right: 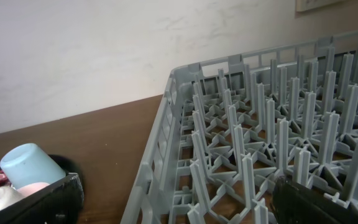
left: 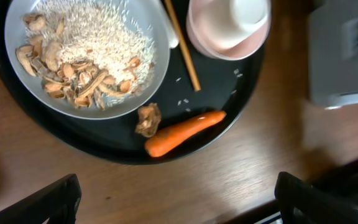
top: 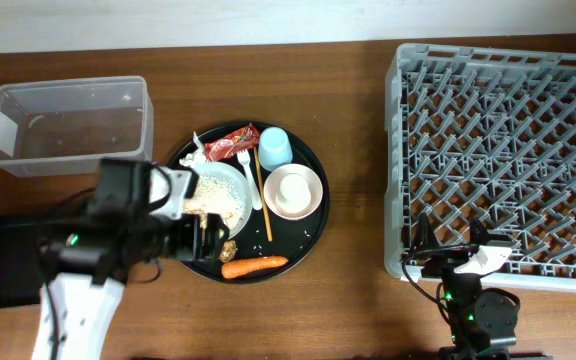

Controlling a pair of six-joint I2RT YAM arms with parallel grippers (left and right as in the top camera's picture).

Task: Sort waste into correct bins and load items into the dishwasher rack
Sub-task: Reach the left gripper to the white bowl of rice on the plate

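plainly, left jaws gape near the carrot (left: 185, 132) (right jaws gape by the rack).

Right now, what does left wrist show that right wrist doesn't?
Only left wrist: plate of rice and scraps, carrot, chopstick, pink bowl. Only right wrist: rack with its pegs, blue cup, white wall. Both: brown table. A grey blur at left wrist's edge may be the rack; cannot tell.
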